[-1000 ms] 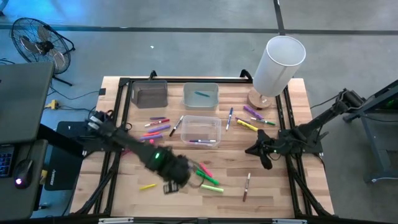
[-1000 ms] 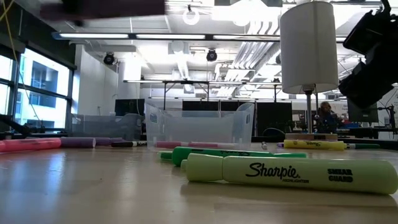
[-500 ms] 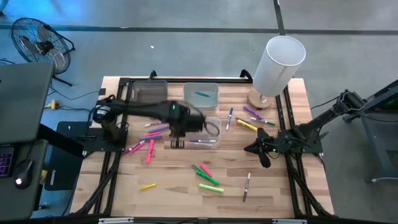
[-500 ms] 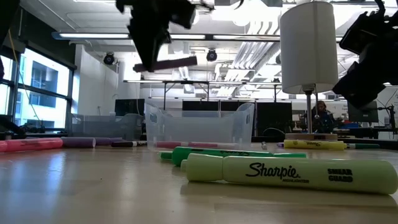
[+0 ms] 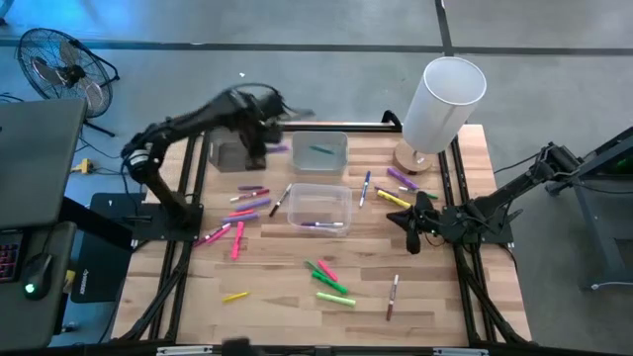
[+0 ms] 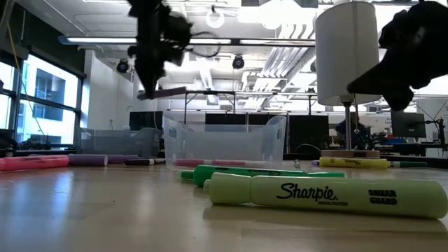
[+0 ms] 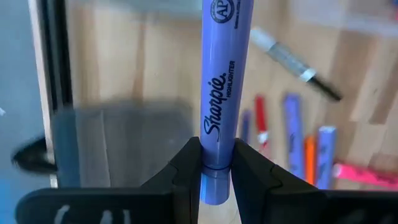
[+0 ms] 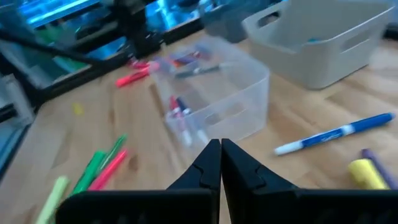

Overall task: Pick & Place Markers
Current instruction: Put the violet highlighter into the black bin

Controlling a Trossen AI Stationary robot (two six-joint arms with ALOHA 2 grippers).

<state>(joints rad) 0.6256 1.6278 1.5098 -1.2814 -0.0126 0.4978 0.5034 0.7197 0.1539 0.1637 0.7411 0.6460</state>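
The left pincer (image 7: 216, 163) squeezes a purple marker (image 7: 222, 87) tight and holds it high over the dark bin (image 5: 237, 151), likely to drop it in. The right pincer (image 8: 221, 163) waits shut and empty above the tabletop (image 5: 445, 297).

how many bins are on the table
3: a dark grey bin and a light grey bin side by side at the far edge, and a clear bin nearer the table's middle.
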